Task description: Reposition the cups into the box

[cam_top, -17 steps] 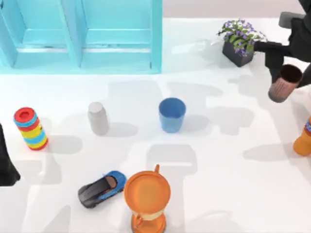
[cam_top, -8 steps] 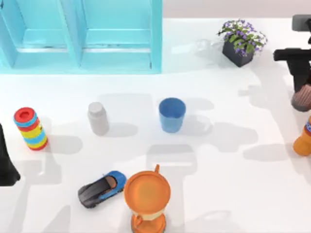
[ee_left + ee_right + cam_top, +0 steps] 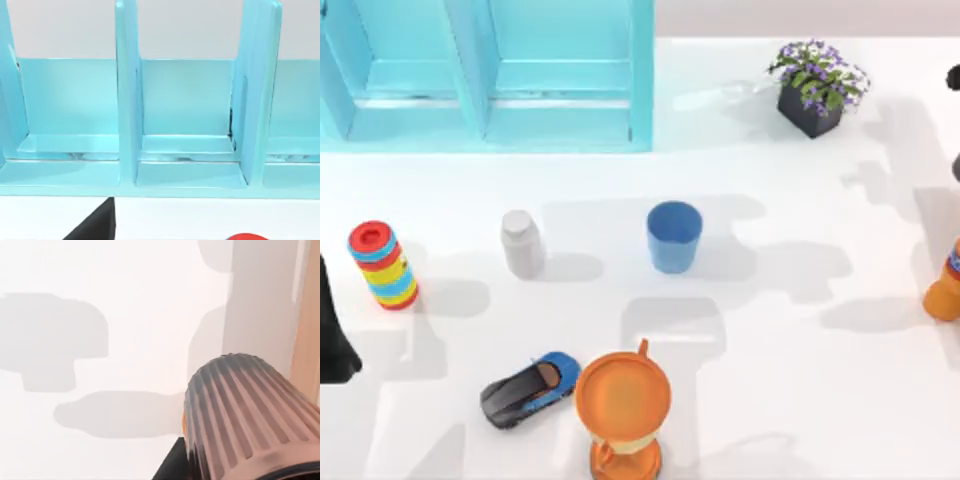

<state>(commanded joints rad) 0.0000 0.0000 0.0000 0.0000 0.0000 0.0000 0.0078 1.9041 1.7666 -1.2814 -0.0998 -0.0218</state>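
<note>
Right gripper (image 3: 200, 467) looks clamped on the ribbed reddish-brown tapered cup (image 3: 245, 415), so it's mid-carry. Next it probably needs swinging to the turquoise compartment box (image 3: 485, 75); can't tell the left jaws' state.

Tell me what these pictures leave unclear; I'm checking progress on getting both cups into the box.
- Reddish-brown cup: right wrist view cuts off its rim; the right end effector's grip cannot be made out.
- Right arm: top view's right edge leaves a sliver.
- Left arm: top view's left edge crops it; end effector mostly unseen.
- Box: top edge cuts its far part.
- Blue cup stands outside it.
</note>
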